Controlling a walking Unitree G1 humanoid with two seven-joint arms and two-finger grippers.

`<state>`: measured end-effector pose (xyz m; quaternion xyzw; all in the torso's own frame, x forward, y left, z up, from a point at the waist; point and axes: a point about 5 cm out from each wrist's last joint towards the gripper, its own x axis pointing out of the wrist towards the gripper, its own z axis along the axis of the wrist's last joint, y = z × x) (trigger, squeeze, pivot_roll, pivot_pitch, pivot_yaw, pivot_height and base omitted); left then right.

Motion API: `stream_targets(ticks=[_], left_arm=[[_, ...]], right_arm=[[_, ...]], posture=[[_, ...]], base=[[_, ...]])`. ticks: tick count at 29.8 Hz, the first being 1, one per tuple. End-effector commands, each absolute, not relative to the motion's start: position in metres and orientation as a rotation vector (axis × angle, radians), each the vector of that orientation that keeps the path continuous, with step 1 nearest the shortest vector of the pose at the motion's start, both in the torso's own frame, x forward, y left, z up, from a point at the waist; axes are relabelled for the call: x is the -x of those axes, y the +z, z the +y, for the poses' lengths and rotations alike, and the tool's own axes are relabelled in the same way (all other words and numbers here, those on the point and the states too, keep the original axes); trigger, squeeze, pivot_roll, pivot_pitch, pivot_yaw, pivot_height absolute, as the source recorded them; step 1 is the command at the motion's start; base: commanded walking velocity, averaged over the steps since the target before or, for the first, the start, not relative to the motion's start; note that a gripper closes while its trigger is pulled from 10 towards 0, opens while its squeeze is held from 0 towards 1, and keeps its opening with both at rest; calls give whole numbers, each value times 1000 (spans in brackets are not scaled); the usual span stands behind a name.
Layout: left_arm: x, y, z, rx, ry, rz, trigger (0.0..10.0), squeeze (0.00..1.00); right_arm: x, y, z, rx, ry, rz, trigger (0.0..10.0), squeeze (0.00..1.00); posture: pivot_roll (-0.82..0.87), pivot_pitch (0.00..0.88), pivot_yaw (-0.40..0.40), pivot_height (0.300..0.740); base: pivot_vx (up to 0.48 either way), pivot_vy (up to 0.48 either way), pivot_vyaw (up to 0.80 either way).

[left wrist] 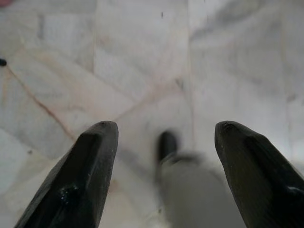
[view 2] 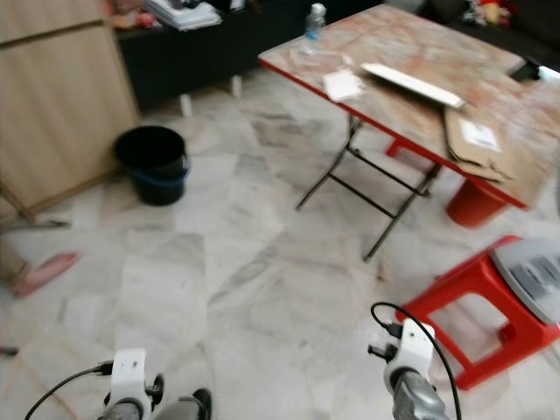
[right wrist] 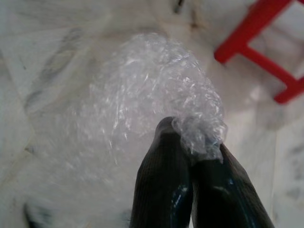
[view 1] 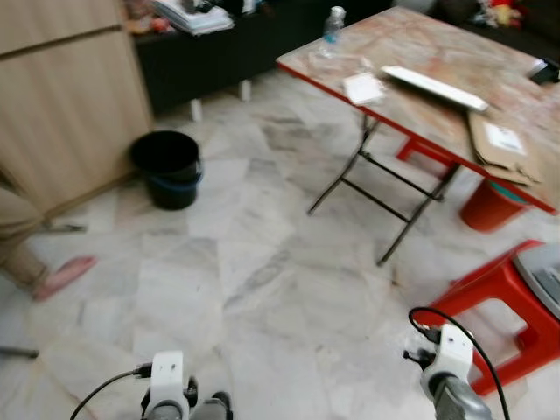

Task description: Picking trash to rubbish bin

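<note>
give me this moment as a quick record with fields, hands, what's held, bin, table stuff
right hand: shut on a clear crumpled plastic wrap, hanging over the marble floor
left hand: open, holding nothing, pointed at the floor
bin: black rubbish bin on the floor by the wooden cabinet, to the robot's front left
table: folding table ahead on the right, with a water bottle, a white packet and flat cardboard
seating: red stool near the right arm
person: a foot at the left edge

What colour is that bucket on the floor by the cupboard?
Black, with a blue band low down; the bucket shows best in the left eye view.
</note>
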<state>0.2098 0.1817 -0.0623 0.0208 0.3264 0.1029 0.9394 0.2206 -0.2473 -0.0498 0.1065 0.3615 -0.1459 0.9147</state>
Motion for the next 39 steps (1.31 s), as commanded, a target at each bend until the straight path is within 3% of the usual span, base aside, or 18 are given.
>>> stream_targets(ticks=[1, 10, 18, 27, 35, 39], left_arm=[[-217, -56, 185, -62, 225, 616, 10000, 0], [-217, -57, 178, -130, 168, 620, 10000, 0], [-196, -74, 165, -169, 96, 752, 10000, 0], [-197, -74, 165, -166, 100, 753, 10000, 0], [-207, -67, 162, -165, 97, 705, 10000, 0], [-230, -52, 160, -154, 95, 609, 10000, 0]], right_arm=[[-219, -51, -246, -223, -303, 748, 10000, 0], [-222, -51, -240, -231, -272, 736, 10000, 0], [-264, -18, -236, -245, -210, 535, 10000, 0], [-298, 11, -223, -245, -139, 405, 10000, 0], [-276, -13, -222, -176, -146, 544, 10000, 0], [-252, -32, -228, -154, -175, 642, 10000, 0]], posture=[[41, 141, -165, 740], [41, 130, -156, 740], [30, 154, -157, 740], [30, 165, -157, 740], [33, 168, -164, 740], [33, 172, -167, 740]], base=[[0, 0, 594], [0, 0, 66], [0, 0, 0], [0, 0, 0], [0, 0, 0], [0, 0, 0]])
